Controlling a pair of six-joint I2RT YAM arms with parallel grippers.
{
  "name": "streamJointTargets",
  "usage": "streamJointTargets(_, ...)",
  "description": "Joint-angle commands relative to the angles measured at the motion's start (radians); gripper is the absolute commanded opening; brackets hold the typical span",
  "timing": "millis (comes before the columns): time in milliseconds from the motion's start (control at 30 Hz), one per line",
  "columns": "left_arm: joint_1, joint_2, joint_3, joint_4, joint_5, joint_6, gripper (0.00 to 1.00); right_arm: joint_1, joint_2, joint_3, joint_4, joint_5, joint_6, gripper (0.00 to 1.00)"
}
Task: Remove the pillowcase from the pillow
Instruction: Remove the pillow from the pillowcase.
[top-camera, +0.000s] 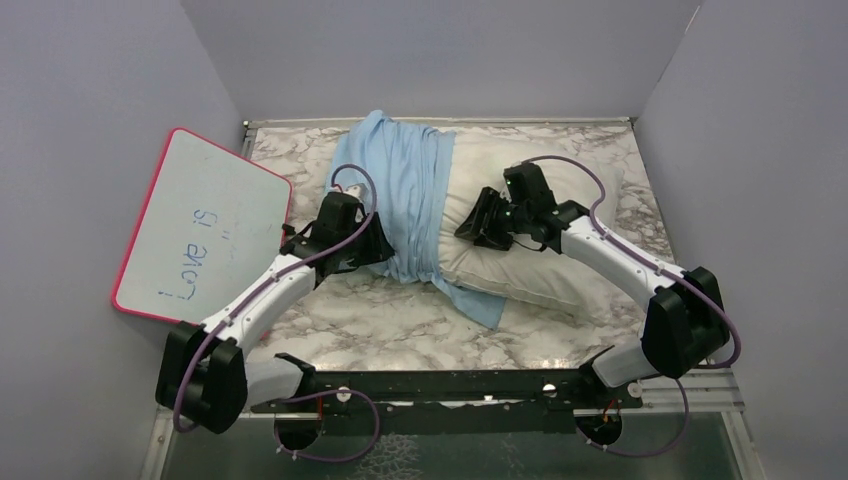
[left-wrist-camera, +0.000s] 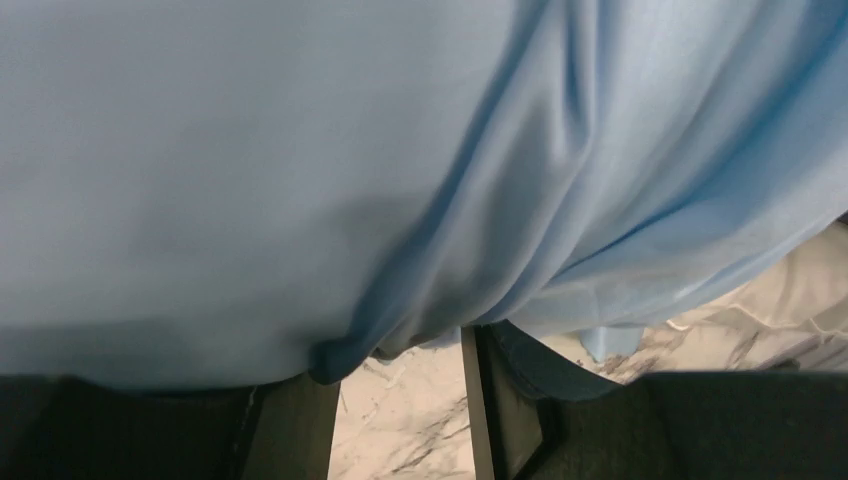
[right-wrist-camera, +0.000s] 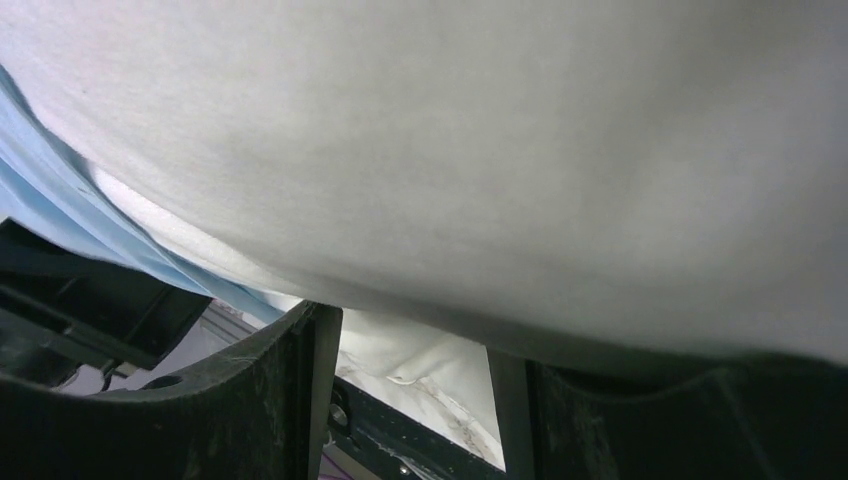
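Observation:
The off-white pillow (top-camera: 525, 275) lies across the marble table, from the middle to the right. The light blue pillowcase (top-camera: 405, 195) is bunched round its left end, with a corner trailing toward the front. My left gripper (top-camera: 372, 250) is at the pillowcase's left edge. In the left wrist view its jaws stand apart (left-wrist-camera: 400, 375) and blue cloth (left-wrist-camera: 300, 150) drapes over the fingertips. My right gripper (top-camera: 478, 225) rests on the bare pillow just right of the cloth. Its jaws are apart (right-wrist-camera: 410, 340) and the pillow (right-wrist-camera: 500, 150) presses on the tips.
A pink-rimmed whiteboard (top-camera: 205, 225) leans at the left wall. Grey walls close in the table (top-camera: 380, 320) at the left, back and right. A black rail (top-camera: 450, 385) runs along the near edge between the arm bases.

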Motion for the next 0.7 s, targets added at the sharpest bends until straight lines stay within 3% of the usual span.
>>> streamJointTargets(0,-0.005,0.133,0.015,0.15,0.285,0.008,0.28,-0.021,0.021,-0.046,-0.099,0.045,0.019,0.59)
streamJointTargets(67,-0.005,0.171,0.035,0.116,0.249,0.002,0.06,-0.021,0.02,-0.042,-0.101,0.048,0.015,0.59)
streamJointTargets(167,-0.005,0.166,0.054,0.022,0.086,0.01,0.0,-0.022,0.014,-0.036,-0.121,0.078,0.005,0.59)
streamJointTargets(333,-0.001,0.052,0.068,-0.09,-0.24,0.043,0.0,-0.036,-0.011,-0.044,-0.155,0.139,-0.007,0.59)
streamJointTargets(433,0.014,-0.01,0.069,-0.128,-0.357,0.059,0.0,-0.05,-0.019,-0.053,-0.156,0.144,-0.013,0.59)
streamJointTargets(600,0.027,-0.033,0.068,-0.136,-0.309,0.083,0.01,-0.057,-0.011,-0.05,-0.153,0.123,-0.02,0.59)
streamJointTargets(667,0.027,-0.025,0.069,-0.12,-0.212,0.09,0.13,-0.057,-0.006,-0.044,-0.151,0.106,-0.024,0.59)
